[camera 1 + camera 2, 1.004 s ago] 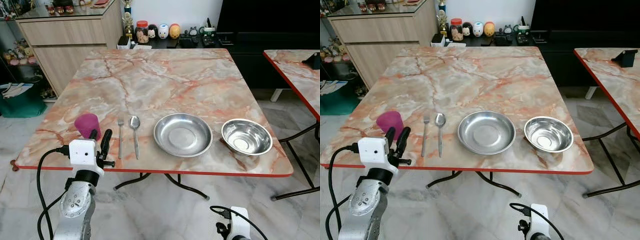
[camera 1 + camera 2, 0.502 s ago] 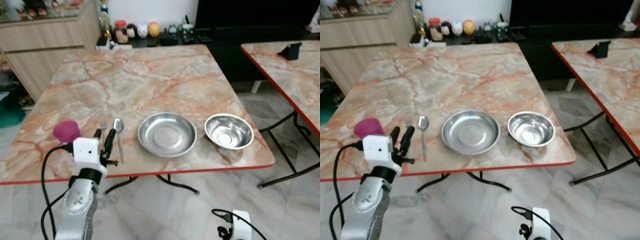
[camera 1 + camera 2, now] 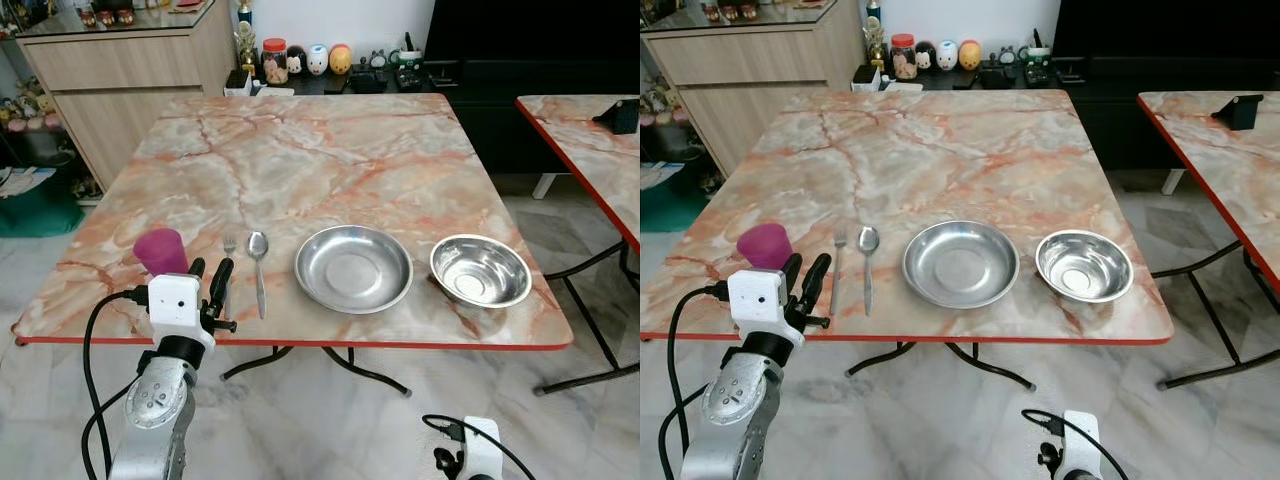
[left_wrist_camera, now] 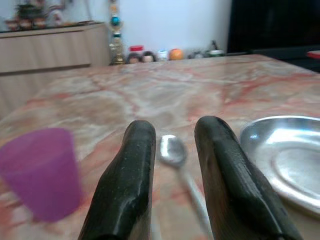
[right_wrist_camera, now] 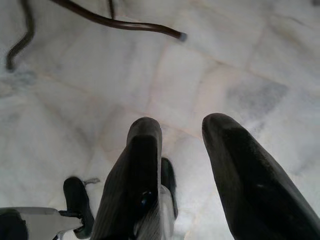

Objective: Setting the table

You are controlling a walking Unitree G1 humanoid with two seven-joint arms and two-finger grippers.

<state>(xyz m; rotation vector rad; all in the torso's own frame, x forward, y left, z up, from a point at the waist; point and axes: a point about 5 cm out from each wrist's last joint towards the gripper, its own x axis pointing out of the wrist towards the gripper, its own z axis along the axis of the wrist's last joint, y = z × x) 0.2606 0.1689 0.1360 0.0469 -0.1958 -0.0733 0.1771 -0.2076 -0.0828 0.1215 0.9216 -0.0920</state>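
I am holding my left gripper (image 3: 207, 274) open, with nothing in it, at the table (image 3: 330, 150) edge | fork (image 3: 228, 262) lying just past it, beside the spoon (image 3: 258, 266) | thin, stiff, slippery, so I am aiming for its middle | right gripper (image 5: 177, 165) hanging open over the floor.

A table (image 3: 330, 150) with a pink marble top and a red edge stands on a pale floor (image 3: 330, 420). Along its near side sit a purple cup (image 3: 161, 250), a fork (image 3: 228, 247), a spoon (image 3: 258, 262), a plate (image 3: 353, 268) and a bowl (image 3: 480, 270)
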